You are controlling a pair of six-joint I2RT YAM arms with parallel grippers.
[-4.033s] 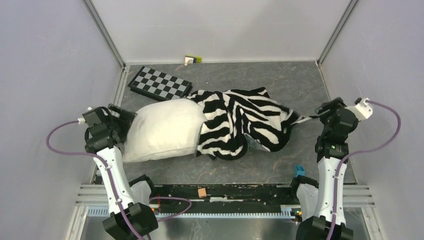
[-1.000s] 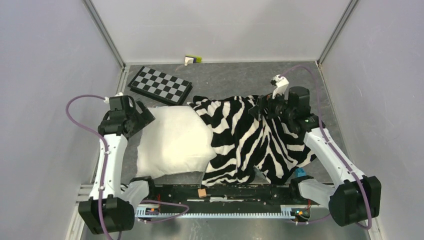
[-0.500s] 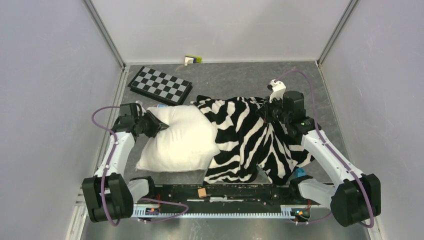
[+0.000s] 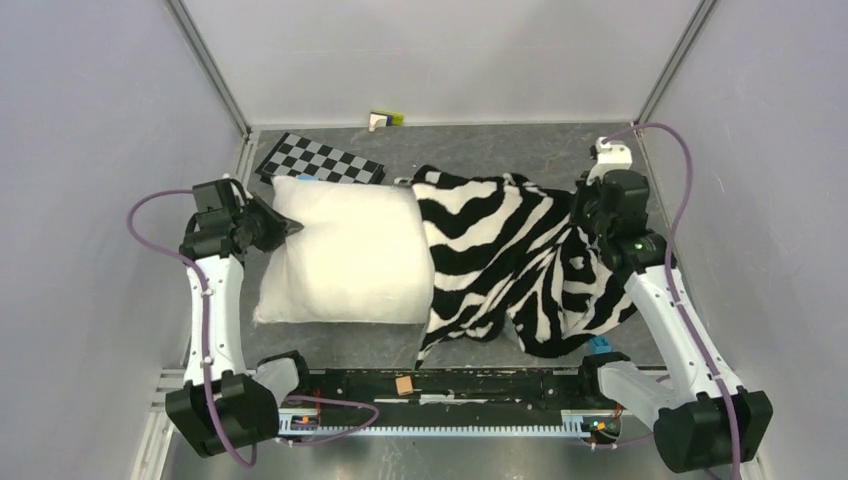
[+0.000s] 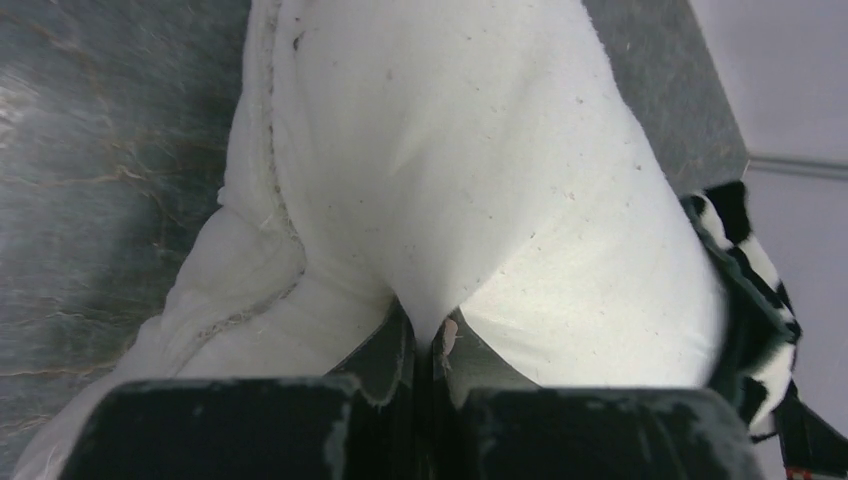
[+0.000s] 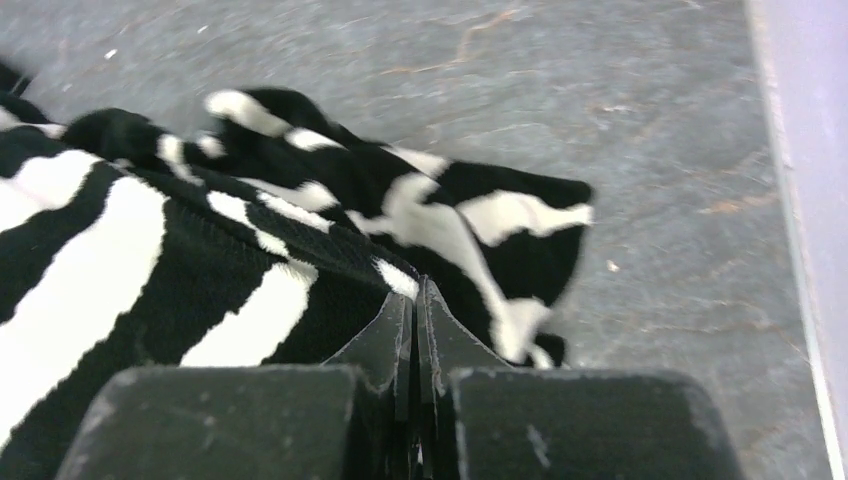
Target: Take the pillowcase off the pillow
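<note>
The pillow is lying on the left half of the table. Its long white body is running left to right, and most of it is showing bare. Its right end is sitting under the pillowcase, whose zebra stripes are covering the pillow's right edge. From there the pillowcase is spreading in loose folds across the right half of the table, towards the right arm.

The left fingers are reaching in from the left side and are clenched on the pillow near its far left corner. In the left wrist view a pinch of white fabric is bunching up between the two tips, and puckers are running away from the grip along the seam. A strip of the striped cover is showing at the right edge of that view.

The right fingers are closed tight on the pillowcase, gripping a fold of striped cloth close to its far right edge. In the right wrist view the tips are meeting with the fabric caught between them. A black-and-white flap is hanging just past them, over bare grey table. From above, this grip is sitting at the upper right of the cover, well apart from the pillow.

A checkerboard is lying flat just behind the pillow's far left corner; I cannot tell whether the two are touching.
</note>
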